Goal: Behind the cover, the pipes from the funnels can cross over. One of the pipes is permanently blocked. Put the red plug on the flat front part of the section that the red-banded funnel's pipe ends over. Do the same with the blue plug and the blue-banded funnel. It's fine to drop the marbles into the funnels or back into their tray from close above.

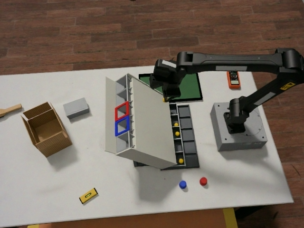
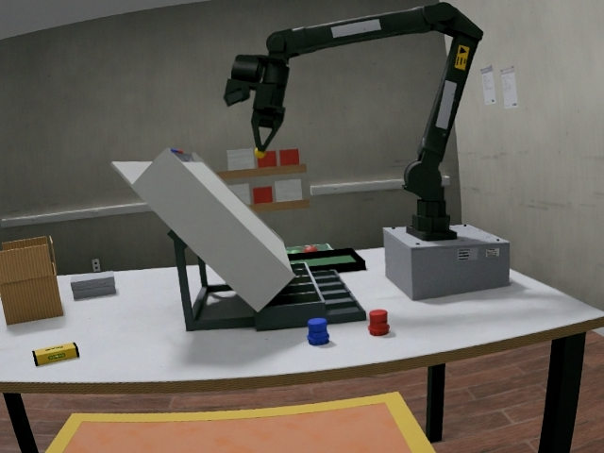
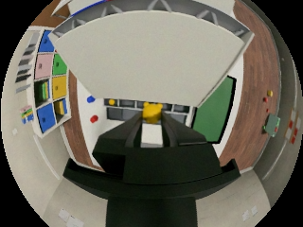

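Observation:
My gripper (image 1: pixel 164 99) is shut on a yellow marble (image 2: pixel 260 153), held high in the air beside the far end of the slanted white cover (image 1: pixel 149 122); the marble also shows between the fingers in the wrist view (image 3: pixel 151 113). The red-banded funnel (image 1: pixel 121 111) and the blue-banded funnel (image 1: pixel 121 126) sit side by side in the funnel row behind the cover. Below the cover is a dark row of sections (image 1: pixel 183 136); three of them hold a yellow marble (image 1: pixel 175 124). The red plug (image 1: pixel 203 181) and the blue plug (image 1: pixel 182 184) stand on the table in front of the sections.
A green marble tray (image 1: pixel 189 87) lies behind the sections. The grey arm base (image 1: pixel 236 129) stands to the right, an orange meter (image 1: pixel 233 79) behind it. A cardboard box (image 1: pixel 45 128), a grey block (image 1: pixel 75 107) and a yellow level (image 1: pixel 88 195) lie to the left.

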Robot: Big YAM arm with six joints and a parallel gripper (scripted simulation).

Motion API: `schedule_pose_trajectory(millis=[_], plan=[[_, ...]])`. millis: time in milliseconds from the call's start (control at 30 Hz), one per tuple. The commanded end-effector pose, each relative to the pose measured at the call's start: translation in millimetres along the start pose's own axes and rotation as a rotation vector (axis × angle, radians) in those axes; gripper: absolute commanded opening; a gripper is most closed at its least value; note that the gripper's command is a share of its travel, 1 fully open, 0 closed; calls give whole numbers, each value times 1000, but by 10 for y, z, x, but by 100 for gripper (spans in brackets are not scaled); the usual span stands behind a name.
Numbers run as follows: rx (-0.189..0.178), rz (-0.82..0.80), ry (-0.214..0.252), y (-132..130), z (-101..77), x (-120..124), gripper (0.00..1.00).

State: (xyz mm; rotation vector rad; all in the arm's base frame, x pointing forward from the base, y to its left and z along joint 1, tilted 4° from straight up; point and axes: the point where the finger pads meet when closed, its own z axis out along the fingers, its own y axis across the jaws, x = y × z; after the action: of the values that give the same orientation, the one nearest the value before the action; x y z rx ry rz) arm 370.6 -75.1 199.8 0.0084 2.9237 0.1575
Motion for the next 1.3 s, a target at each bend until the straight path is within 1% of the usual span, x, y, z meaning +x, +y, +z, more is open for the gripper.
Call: schedule_pose_trajectory(millis=[0,67,133,633,700,1200,1267], plan=[[18,44,-42,271,-90,-129,0],[24,41,-54,428,-129,-184,0],[24,41,-54,428,-129,-184,0],[74,44,-153,1610,-419,-596,0],[74,44,-153,1610,-419,-596,0],[84,57,-179,1889,-495,-707,0],[84,57,-179,1889,-495,-707,0]])
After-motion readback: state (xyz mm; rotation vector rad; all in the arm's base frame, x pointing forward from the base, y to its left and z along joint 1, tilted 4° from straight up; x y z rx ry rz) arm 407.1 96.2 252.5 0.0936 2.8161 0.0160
